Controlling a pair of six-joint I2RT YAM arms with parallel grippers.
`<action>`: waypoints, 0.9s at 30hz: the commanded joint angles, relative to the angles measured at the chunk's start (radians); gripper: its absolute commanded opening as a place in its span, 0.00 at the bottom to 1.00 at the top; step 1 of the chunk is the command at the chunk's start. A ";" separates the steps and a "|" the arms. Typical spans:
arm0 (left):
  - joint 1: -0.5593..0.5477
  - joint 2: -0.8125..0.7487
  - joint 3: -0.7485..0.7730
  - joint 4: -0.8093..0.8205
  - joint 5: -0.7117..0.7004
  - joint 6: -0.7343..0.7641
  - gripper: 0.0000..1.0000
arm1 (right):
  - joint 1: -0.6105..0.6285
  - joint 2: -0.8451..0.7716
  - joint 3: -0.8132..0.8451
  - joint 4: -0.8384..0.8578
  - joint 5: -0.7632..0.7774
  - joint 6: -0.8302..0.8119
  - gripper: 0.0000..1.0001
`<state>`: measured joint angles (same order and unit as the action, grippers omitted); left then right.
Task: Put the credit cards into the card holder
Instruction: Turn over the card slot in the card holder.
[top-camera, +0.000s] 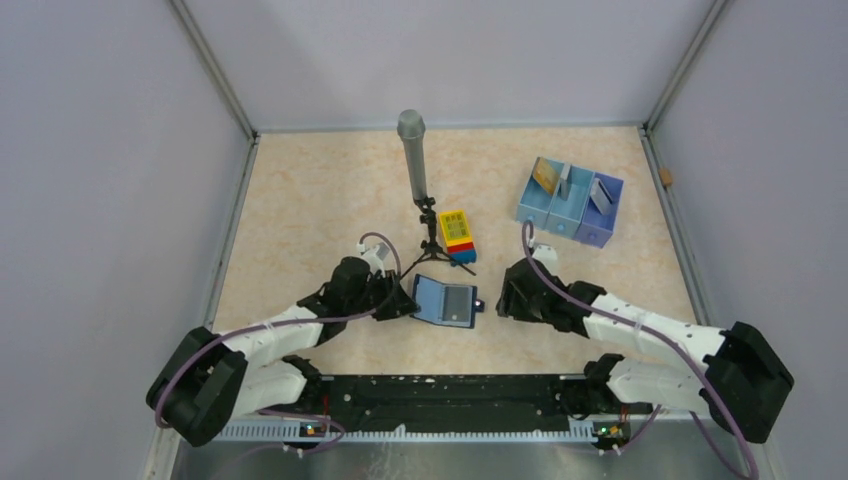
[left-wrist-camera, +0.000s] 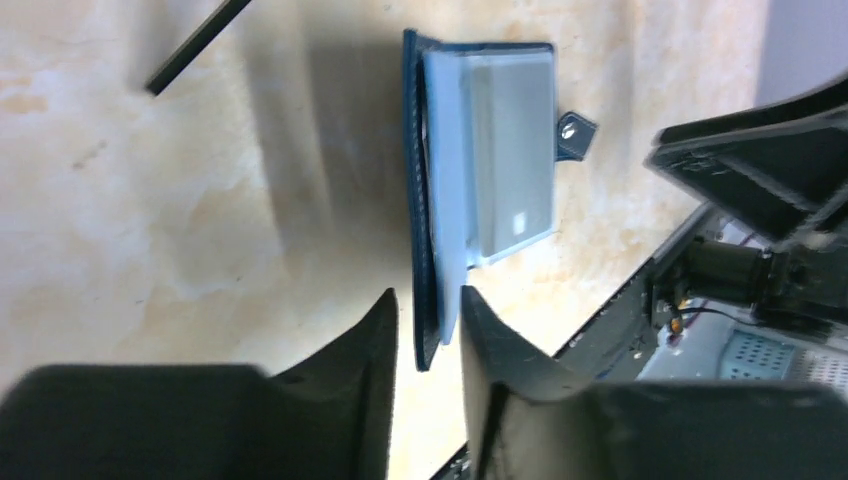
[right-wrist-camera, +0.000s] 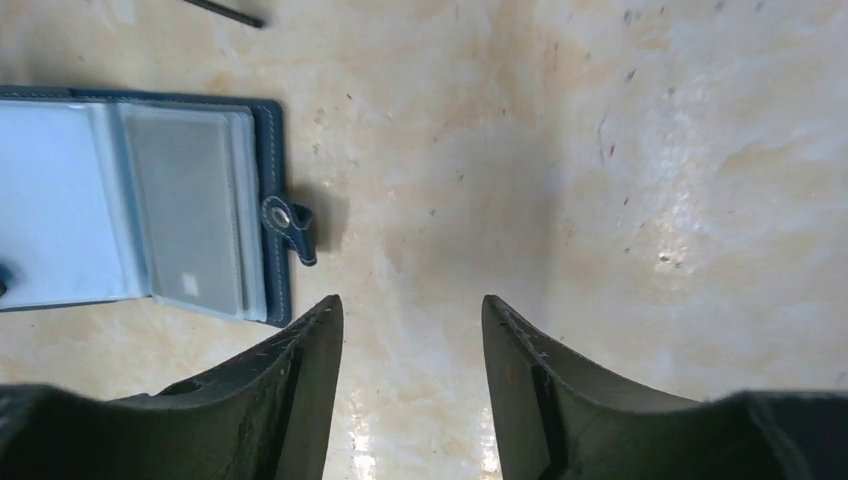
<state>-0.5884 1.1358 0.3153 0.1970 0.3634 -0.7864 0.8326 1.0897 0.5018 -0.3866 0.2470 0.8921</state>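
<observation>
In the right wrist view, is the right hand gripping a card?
No, the right hand is open, only bare table between its fingers.

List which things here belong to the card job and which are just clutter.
Job: card holder, open; grey card slotted in it; credit cards standing in the blue tray.
Lying about: microphone on its tripod; toy brick block.

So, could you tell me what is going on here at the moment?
Cards standing in the tray are meant for the wallet, which lies open on the table with a grey card in its sleeve. The left gripper straddles the wallet's edge; whether it grips is unclear. The right gripper hangs open and empty beside the snap tab.
</observation>
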 joint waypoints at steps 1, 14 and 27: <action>0.001 -0.022 0.032 -0.115 -0.052 0.032 0.41 | -0.005 -0.051 0.156 -0.185 0.128 -0.068 0.58; 0.114 -0.207 0.321 -0.583 -0.161 0.159 0.99 | -0.389 0.049 0.465 -0.230 0.199 -0.449 0.82; 0.314 -0.217 0.637 -0.835 -0.438 0.511 0.99 | -0.751 0.406 0.651 0.040 0.054 -0.595 0.79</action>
<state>-0.2794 0.9161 0.9161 -0.5640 0.1375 -0.4255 0.1474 1.4246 1.0725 -0.4553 0.3454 0.3470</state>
